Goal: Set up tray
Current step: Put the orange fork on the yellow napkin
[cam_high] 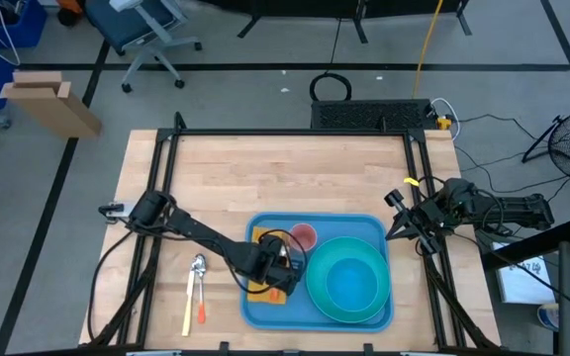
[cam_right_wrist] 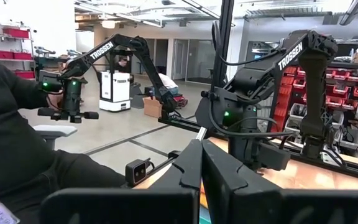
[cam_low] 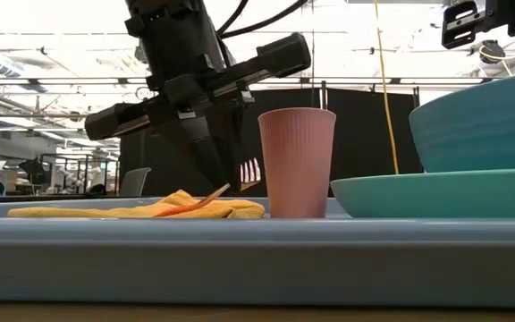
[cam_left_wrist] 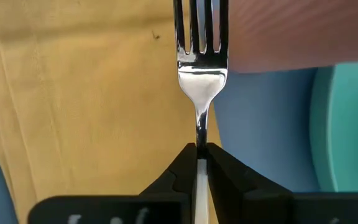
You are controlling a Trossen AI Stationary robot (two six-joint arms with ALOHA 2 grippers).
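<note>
tray (cam_high: 263, 314) light blue — napkin (cam_left_wrist: 92, 93) yellow | cup (cam_low: 297, 162) pink, ribbed | plate (cam_low: 436, 194) teal — fork (cam_left_wrist: 199, 56) silver

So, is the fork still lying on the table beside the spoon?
No. The left hand is shut on the fork by its handle, holding it above the yellow napkin on the tray.

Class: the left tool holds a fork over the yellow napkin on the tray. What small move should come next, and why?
Probably lower the fork onto the napkin and release: the left tool grips its handle directly above the cloth, beside the pink cup.
</note>
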